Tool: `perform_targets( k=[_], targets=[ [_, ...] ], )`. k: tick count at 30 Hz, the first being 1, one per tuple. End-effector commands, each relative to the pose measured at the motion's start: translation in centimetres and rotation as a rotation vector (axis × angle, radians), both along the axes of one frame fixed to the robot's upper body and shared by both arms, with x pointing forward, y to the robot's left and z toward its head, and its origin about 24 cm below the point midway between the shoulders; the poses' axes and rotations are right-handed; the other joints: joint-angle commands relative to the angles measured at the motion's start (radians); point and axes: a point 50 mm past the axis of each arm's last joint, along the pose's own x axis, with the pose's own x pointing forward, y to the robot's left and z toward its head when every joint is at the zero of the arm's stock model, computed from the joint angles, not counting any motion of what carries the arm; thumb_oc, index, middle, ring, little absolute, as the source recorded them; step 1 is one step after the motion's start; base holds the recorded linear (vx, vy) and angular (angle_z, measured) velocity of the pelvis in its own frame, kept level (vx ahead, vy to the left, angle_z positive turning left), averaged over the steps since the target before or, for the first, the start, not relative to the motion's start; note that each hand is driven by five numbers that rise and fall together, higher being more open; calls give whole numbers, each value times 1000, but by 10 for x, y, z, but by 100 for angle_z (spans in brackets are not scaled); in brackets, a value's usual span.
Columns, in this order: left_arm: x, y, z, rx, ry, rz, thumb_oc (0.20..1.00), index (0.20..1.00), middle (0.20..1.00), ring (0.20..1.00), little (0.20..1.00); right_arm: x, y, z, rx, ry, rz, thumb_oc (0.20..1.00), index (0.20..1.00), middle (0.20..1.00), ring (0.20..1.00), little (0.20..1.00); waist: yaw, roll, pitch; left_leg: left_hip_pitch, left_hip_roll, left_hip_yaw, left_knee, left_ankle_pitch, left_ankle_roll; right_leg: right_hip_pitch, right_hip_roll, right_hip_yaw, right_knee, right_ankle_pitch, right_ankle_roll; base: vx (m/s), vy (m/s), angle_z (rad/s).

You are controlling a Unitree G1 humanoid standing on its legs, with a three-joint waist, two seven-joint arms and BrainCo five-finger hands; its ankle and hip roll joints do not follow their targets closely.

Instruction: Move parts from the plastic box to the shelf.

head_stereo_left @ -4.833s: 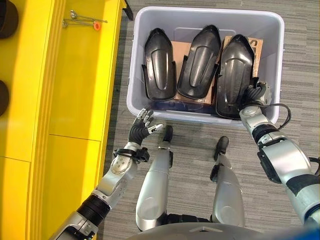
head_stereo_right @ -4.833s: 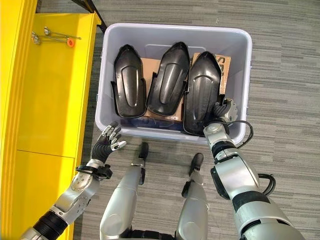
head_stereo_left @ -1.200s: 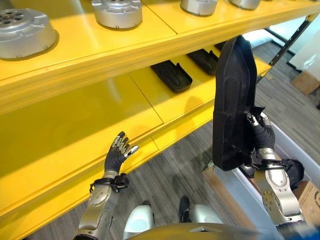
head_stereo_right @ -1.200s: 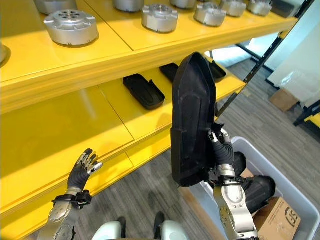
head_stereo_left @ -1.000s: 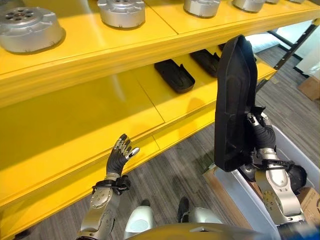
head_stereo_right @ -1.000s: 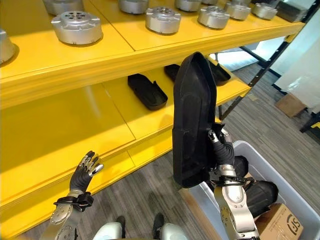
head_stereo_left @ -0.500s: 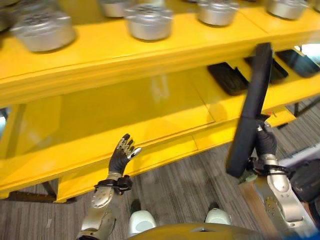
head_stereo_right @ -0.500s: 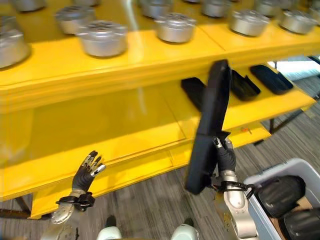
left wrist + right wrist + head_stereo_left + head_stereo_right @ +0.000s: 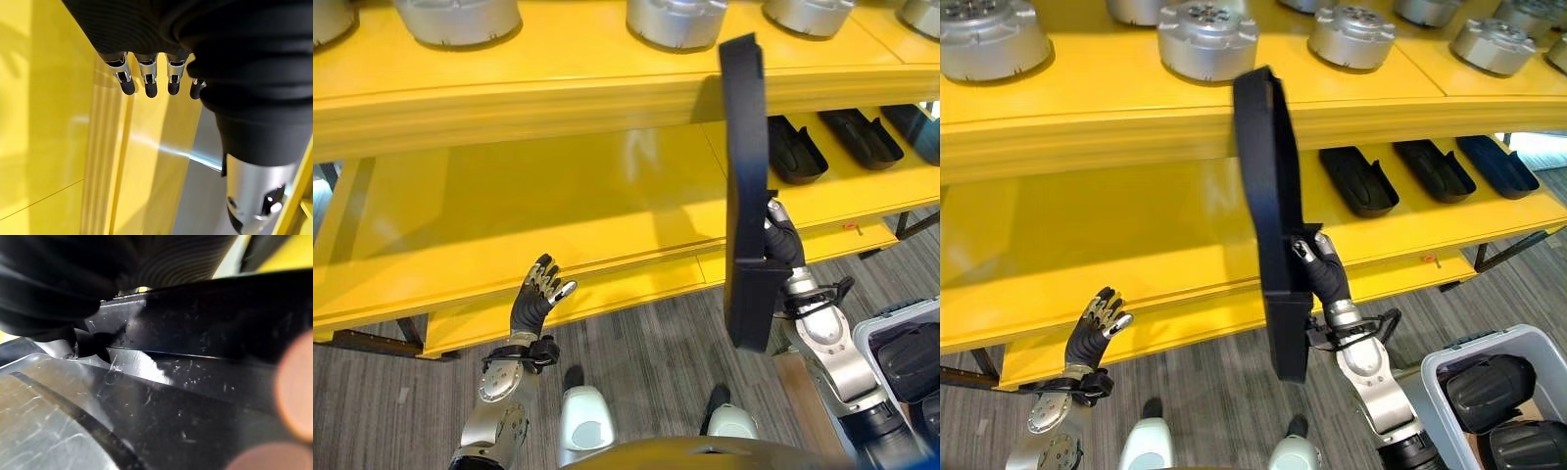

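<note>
My right hand [image 9: 1327, 276] is shut on a long black plastic part [image 9: 1268, 215], which stands upright and edge-on in front of the yellow shelf [image 9: 1116, 235]. In the right wrist view the black part's [image 9: 195, 396] scratched surface lies right against the camera. My left hand [image 9: 534, 297] is raised open at the lower left, near the lower shelf's front edge, holding nothing. Its straight fingers [image 9: 146, 81] point at yellow shelf panels. The grey plastic box [image 9: 1449, 377] sits at the lower right with two black parts [image 9: 1484, 390] in it.
Three black parts [image 9: 1358, 180] lie in a row on the lower shelf's right half. Several round silver metal parts [image 9: 1206, 37] stand on the upper shelf. The lower shelf's left and middle area is bare yellow. Grey carpet floor [image 9: 646, 343] runs below.
The camera has swung, so the shelf now faces me squarely. The held black part has risen and stands more upright before the shelf. My left hand stays open in much the same pose.
</note>
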Motion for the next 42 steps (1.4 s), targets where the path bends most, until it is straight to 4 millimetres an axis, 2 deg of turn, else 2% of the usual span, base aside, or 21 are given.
perform_targets(
  k=[1, 6, 7, 13, 17, 20, 25, 29, 31, 35, 38, 42],
  targets=[
    [7, -5, 32, 28, -185, -15, 1000, 1000, 1000, 1000, 1000, -3, 10, 39, -126, -307, 8, 200, 200, 200, 200, 200, 22, 32, -3, 108, -38, 37, -80, -4, 64, 1, -23, 2, 208, -114, -8, 20, -10, 7],
    [8, -6, 36, 39, -208, -16, 1000, 1000, 1000, 1000, 1000, -14, 20, 53, -223, -461, 45, 200, 200, 200, 200, 200, 29, 33, -3, 102, -43, 29, -81, 0, 66, 0, -24, -3, 210, -114, -6, 8, -10, 7],
    [9, -7, 37, 47, -212, -22, 1000, 1000, 1000, 1000, 1000, -18, 28, 57, -288, -535, 72, 200, 200, 200, 200, 200, 37, 35, -1, 106, -42, 27, -79, -5, 64, 4, -23, -2, 215, -123, -4, 12, -22, 7],
    [10, -9, 36, 36, -211, -40, 1000, 1000, 1000, 1000, 1000, -17, 40, 59, -356, -562, 137, 200, 200, 200, 200, 200, 40, 37, -6, 111, -42, 28, -84, -1, 66, -1, -24, 1, 216, -117, -2, 0, 0, 0],
    [11, -11, 37, 30, -209, -67, 1000, 1000, 1000, 1000, 1000, -8, 46, 57, -446, -574, 145, 200, 200, 200, 200, 200, 46, 38, -8, 115, -38, 29, -81, -4, 67, -7, -22, 9, 223, -115, 2, 4, -9, 0],
    [11, -13, 36, 29, -207, -95, 1000, 1000, 1000, 1000, 1000, 7, 44, 50, -550, -560, 105, 200, 200, 200, 200, 200, 53, 37, -9, 112, -37, 27, -75, -7, 68, -10, -22, 9, 228, -116, 3, 0, 0, 0],
    [11, -16, 35, 17, -201, -125, 1000, 1000, 1000, 1000, 1000, 39, 29, 40, -587, -461, -30, 200, 200, 200, 200, 200, 66, 38, -2, 103, -41, 19, -70, -7, 71, -13, -23, 4, 231, -116, 6, 0, 0, 0],
    [10, -18, 34, 13, -189, -140, 1000, 1000, 1000, 1000, 1000, 67, 17, 36, -418, -296, -150, 200, 200, 200, 200, 200, 85, 41, 16, 85, -45, 13, -53, -12, 71, -24, -27, 2, 245, -119, 5, -11, -2, 0],
    [11, -19, 34, 11, -184, -149, 1000, 1000, 1000, 1000, 1000, 83, 8, 36, -272, -210, -239, 200, 200, 200, 200, 200, 94, 44, 29, 69, -49, 11, -44, -10, 73, -37, -31, 1, 256, -117, 4, -52, -2, 2],
    [16, -21, 41, 22, -201, -175, 1000, 1000, 1000, 1000, 1000, 105, -2, 64, -121, -191, -329, 200, 200, 200, 200, 200, 107, 55, 63, 31, -59, 4, -24, -6, 74, -69, -36, 4, 274, -115, -1, -73, 18, 6],
    [18, -21, 45, 24, -214, -183, 1000, 1000, 1000, 1000, 1000, 111, -8, 98, -33, -256, -366, 200, 200, 200, 200, 200, 113, 59, 92, -2, -59, 2, -7, -3, 77, -103, -40, 11, 289, -110, -3, -82, 20, 7],
    [19, -21, 49, 37, -217, -203, 1000, 1000, 1000, 1000, 1000, 118, -13, 132, 83, -295, -399, 200, 200, 200, 200, 200, 125, 65, 123, -42, -64, -3, 14, -1, 80, -138, -47, 17, 306, -107, -6, -78, 18, 1]
  ],
)
